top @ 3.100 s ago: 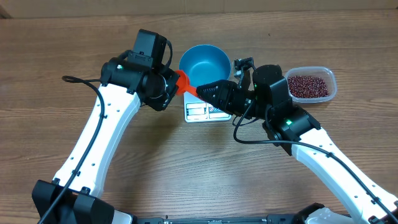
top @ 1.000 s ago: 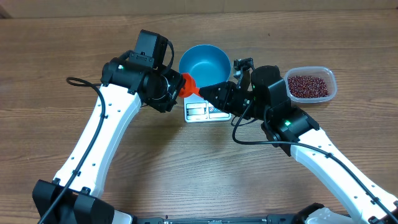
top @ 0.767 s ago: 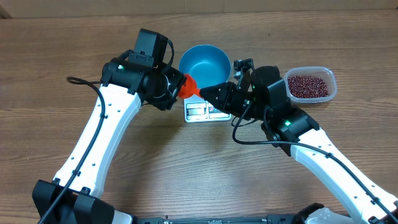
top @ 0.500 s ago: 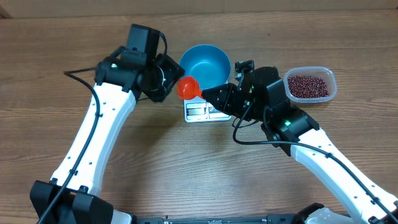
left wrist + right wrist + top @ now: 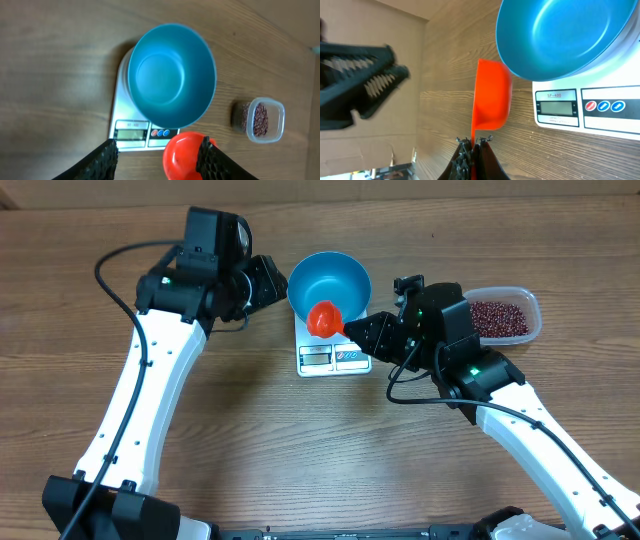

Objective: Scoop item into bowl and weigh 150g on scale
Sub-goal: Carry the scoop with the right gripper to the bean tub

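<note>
The blue bowl (image 5: 329,280) stands on the white scale (image 5: 333,358), and it holds no beans. My right gripper (image 5: 352,328) is shut on the thin handle of a red-orange scoop (image 5: 324,318), whose cup hangs at the bowl's near rim, over the scale. In the right wrist view the scoop (image 5: 491,97) sticks straight out from the jaws beside the bowl (image 5: 565,35). My left gripper (image 5: 268,283) stands open to the left of the bowl, holding nothing. From the left wrist the scoop (image 5: 184,156) shows below its spread fingers (image 5: 102,159). The red-brown beans (image 5: 496,318) lie in a clear tub.
The clear plastic tub (image 5: 530,305) sits on the wooden table to the right of the scale, just beyond my right arm. The scale's display and buttons (image 5: 580,107) face the near side. A cable loops off each arm.
My left gripper has let go of the scoop and risen a little, toward the far side of the table. The right gripper has carried the scoop to the right, up to the bowl's near rim.
</note>
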